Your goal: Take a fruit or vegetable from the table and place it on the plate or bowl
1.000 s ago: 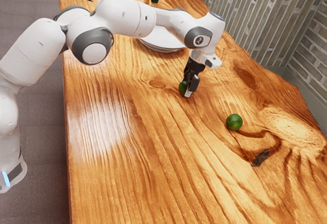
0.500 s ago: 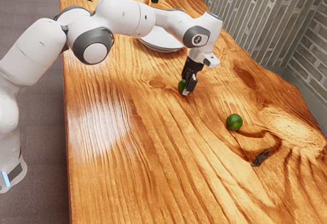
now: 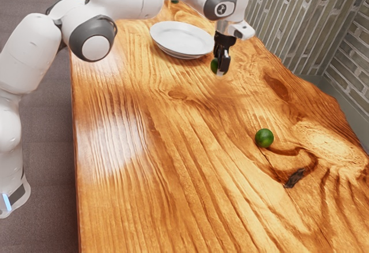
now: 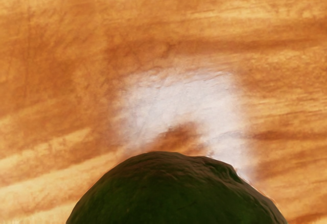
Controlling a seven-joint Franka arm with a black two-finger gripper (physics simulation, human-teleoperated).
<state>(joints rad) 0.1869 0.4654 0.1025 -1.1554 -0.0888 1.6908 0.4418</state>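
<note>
My black gripper is shut on a small dark green fruit and holds it in the air above the wooden table. It hangs just off the near right rim of the white plate, as the exterior view shows it. In the wrist view the green fruit bulges dark and rough right under my hand, with the table's wood grain below it. A second green fruit, a round lime, lies on the table toward the exterior view's right.
A small dark green cup stands behind the plate, mostly hidden by my arm. A dark knot marks the wood near the lime. A brick wall runs along the table's far right side.
My gripper has risen off the table with the green fruit in it and travelled toward the plate. The lime has stayed where it was.
</note>
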